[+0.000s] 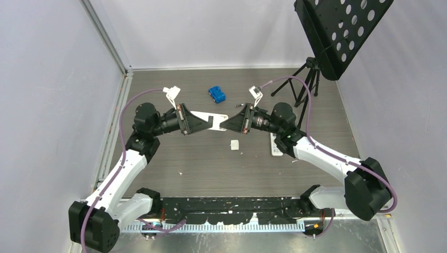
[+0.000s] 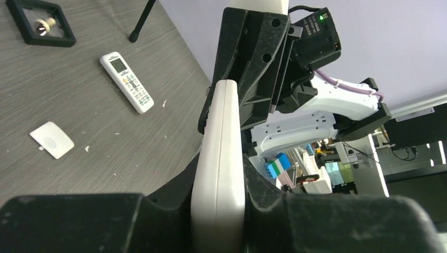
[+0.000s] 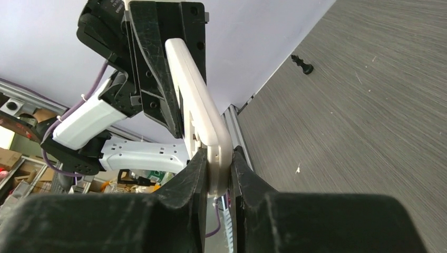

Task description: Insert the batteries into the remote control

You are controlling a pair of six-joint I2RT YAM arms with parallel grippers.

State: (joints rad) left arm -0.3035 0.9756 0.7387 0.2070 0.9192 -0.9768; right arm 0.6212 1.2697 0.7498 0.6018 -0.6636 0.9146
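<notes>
The remote control [image 1: 219,119] is a slim white slab held in the air between both arms, edge-on in the wrist views. My left gripper [image 1: 210,123] is shut on one end of it [image 2: 221,121], with the jaws pressed on both flat faces [image 2: 219,179]. My right gripper [image 1: 226,123] is shut on the other end [image 3: 195,95], jaws tight on it [image 3: 217,168]. A tiny thin dark thing [image 1: 240,105] lies on the table behind the right gripper; I cannot tell whether it is a battery. No battery shows clearly.
A second white remote with buttons [image 2: 126,81] lies under the right arm [image 1: 276,145]. A small white cover piece [image 1: 234,144] lies in front of the grippers. A blue toy car sits farther back. A black tripod stand [image 1: 308,79] stands back right. A black square frame [image 2: 39,29] lies near it.
</notes>
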